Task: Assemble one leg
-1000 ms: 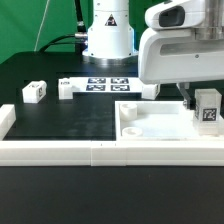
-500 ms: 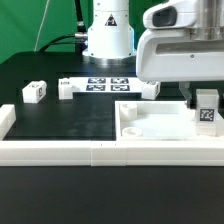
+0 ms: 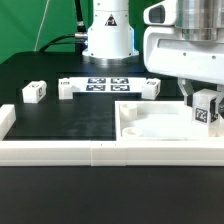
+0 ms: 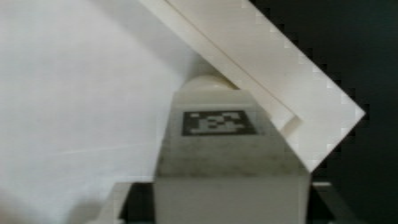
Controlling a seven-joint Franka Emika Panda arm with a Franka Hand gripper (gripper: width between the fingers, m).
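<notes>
My gripper point(image 3: 205, 108) is shut on a leg point(image 3: 207, 111), a small white block with a black-and-white tag. It holds the leg over the near corner, at the exterior view's right, of the large flat white panel point(image 3: 160, 128). In the wrist view the leg point(image 4: 221, 140) fills the space between my dark fingers point(image 4: 139, 205), tag facing the camera, and its far end touches the panel's corner point(image 4: 267, 95). Two more legs point(image 3: 33, 92) point(image 3: 66, 89) lie on the black table at the exterior view's left. Another white block point(image 3: 152, 86) lies by the marker board.
The marker board point(image 3: 106, 84) lies at the back in front of the arm's base point(image 3: 106, 35). Long white border rails point(image 3: 90, 151) run along the front, with a short end point(image 3: 5, 122) at the exterior view's left.
The arm's wrist has turned and shifted slightly, and the held leg now sits a little tilted and lower over the panel's corner. The other parts have not moved.
</notes>
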